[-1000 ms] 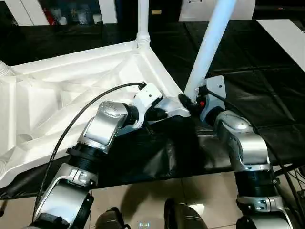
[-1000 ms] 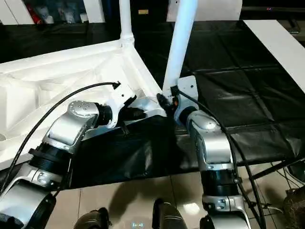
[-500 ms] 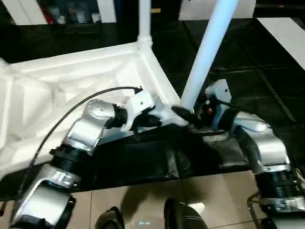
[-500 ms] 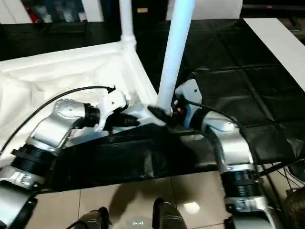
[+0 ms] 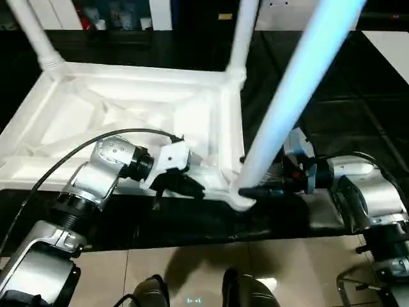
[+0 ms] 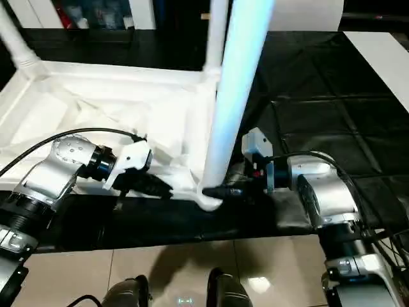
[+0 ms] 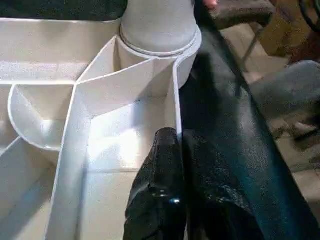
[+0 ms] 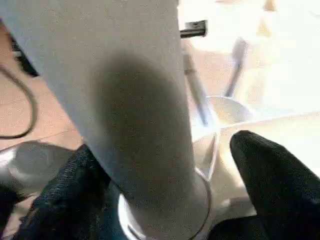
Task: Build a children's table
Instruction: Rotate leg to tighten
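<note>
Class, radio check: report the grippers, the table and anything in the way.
Left gripper shut on the tabletop's rim. Right gripper open around the near leg at its socket. Nothing in the way.

This looks like a lab or workroom for testing robots. The work table (image 5: 358, 109) is covered with a black sheet, and it stretches out past the right claw (image 5: 259, 190). Far beyond both claws stands a white cabinet (image 5: 160, 13) with dark shelves holding small bottles and boxes. Below the claws is a shiny tiled floor (image 5: 192, 268). Black cables (image 5: 57, 169) run along the silver robot arm.
</note>
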